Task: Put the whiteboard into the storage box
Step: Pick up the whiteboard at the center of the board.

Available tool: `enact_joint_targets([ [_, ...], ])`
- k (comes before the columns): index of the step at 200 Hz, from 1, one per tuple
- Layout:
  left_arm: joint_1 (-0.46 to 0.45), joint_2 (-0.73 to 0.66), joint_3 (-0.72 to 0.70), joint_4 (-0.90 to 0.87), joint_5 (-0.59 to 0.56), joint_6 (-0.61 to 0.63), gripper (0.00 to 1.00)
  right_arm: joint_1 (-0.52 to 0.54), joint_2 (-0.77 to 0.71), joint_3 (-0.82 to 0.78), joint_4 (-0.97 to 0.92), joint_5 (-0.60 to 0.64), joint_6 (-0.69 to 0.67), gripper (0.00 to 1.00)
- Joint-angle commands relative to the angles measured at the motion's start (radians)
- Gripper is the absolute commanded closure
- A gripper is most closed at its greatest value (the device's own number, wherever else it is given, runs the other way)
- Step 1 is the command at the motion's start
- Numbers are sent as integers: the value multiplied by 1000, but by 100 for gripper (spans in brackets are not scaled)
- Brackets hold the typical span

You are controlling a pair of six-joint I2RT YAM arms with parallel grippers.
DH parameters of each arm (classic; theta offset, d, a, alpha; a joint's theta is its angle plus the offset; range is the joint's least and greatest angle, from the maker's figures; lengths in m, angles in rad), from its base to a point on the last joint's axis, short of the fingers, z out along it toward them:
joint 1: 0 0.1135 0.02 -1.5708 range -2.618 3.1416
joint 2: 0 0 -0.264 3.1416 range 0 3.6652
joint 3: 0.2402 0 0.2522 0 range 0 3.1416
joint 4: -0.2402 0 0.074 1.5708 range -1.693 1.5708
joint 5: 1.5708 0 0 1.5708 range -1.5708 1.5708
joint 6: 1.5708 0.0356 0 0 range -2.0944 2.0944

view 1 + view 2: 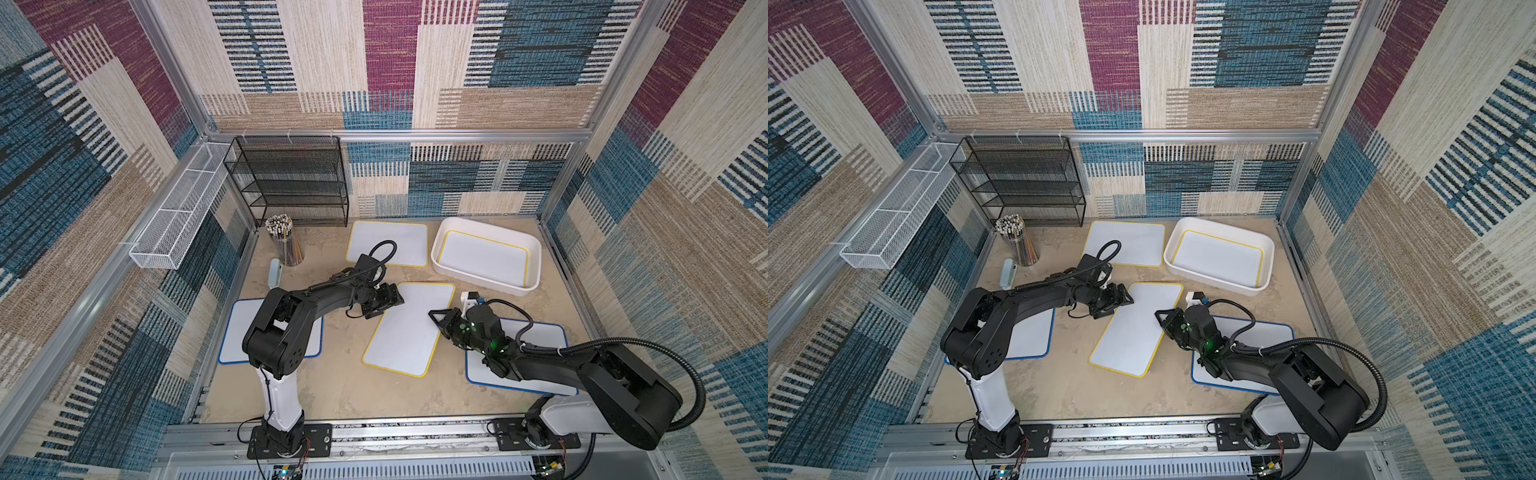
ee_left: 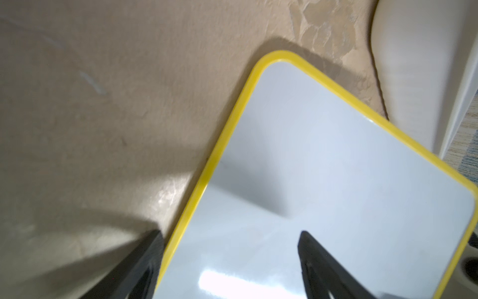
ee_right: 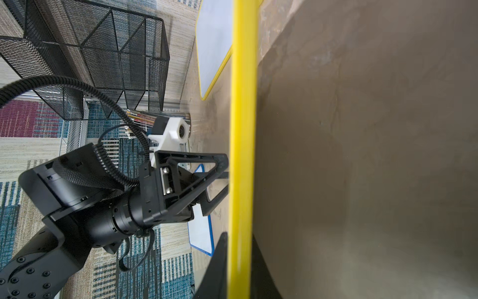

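A yellow-framed whiteboard (image 1: 409, 328) (image 1: 1133, 328) lies askew in the middle of the table. My right gripper (image 1: 434, 313) (image 3: 240, 238) is shut on the yellow rim of its right long edge (image 3: 243, 103), one finger on each face. My left gripper (image 1: 398, 300) (image 2: 230, 233) is at its far left corner with fingers apart: one beside the rim over the table, the other over the white face (image 2: 336, 168). The storage box (image 1: 478, 279) (image 1: 1212, 279) stands at the back right, and another yellow-framed board (image 1: 484, 257) lies flat inside it.
A third yellow-framed board (image 1: 388, 243) lies at the back. Blue-framed boards lie under the left arm (image 1: 237, 332) and the right arm (image 1: 544, 345). A black mesh rack (image 1: 291, 183), a pencil cup (image 1: 284, 241), an eraser (image 1: 275, 272) and a white wire tray (image 1: 174, 220) are at the back left.
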Motion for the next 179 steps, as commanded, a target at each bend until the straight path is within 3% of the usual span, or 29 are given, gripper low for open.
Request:
enact_joint_targets([
  [1, 2, -11, -14, -164, -42, -21, 15, 1, -13, 13, 10, 27, -15, 87],
  [91, 95, -203, -121, 50, 67, -94, 15, 2, -150, 105, -175, 114, -48, 94],
  [148, 187, -329, -166, 155, 97, -112, 15, -4, -278, 228, -348, 332, -85, 95],
  [179, 196, -404, -156, 140, 48, -57, 15, -39, -298, 319, -412, 440, -16, 97],
])
